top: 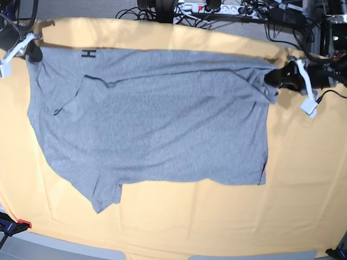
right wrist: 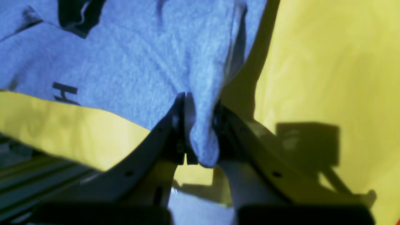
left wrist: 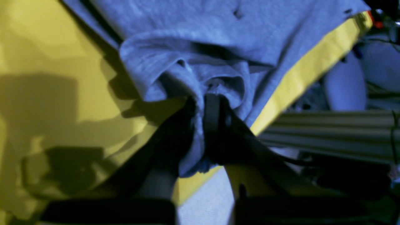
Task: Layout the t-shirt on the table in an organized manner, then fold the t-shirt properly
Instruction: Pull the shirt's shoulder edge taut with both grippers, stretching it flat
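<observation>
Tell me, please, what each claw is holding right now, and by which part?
Both hold the t-shirt: the left claw pinches a bunched corner of its edge, the right claw a fold of fabric at the opposite end.

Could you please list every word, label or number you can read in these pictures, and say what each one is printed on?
"H": a black block letter on the t-shirt, near its far edge; it also shows in the right wrist view.
The rest of that lettering is folded under or cut off by the shirt's edge, so it cannot be read.
No other readable text appears in any view.
</observation>
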You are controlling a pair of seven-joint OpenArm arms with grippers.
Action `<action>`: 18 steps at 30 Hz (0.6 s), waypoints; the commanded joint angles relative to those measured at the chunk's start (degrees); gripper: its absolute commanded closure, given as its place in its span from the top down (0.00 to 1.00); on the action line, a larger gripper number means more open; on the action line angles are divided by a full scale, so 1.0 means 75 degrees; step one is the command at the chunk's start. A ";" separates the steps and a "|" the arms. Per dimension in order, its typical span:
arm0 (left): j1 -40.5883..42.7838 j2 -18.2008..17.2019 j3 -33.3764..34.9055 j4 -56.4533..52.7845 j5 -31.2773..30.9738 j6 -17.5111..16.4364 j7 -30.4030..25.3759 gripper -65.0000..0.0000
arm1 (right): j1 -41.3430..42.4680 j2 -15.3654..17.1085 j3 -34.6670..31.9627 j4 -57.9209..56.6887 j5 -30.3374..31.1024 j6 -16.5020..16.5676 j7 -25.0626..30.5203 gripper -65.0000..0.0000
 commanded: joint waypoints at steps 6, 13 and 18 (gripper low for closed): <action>0.0358 -0.0880 -0.0061 0.0117 -0.0278 -0.0114 -0.0056 0.00 | -0.0656 0.0169 0.0064 0.0460 0.0111 0.0042 -0.0003 0.00; 0.0437 -0.1218 -0.0061 0.0114 -0.0278 -0.0102 -0.0056 0.00 | -0.1081 0.0166 0.0064 0.0772 0.0114 0.0042 -0.0093 0.00; 0.0542 -0.1227 -0.0061 0.0114 -0.0278 -0.0102 -0.0056 0.00 | -0.1081 0.0166 0.0064 0.0772 0.0111 0.0042 -0.0230 0.00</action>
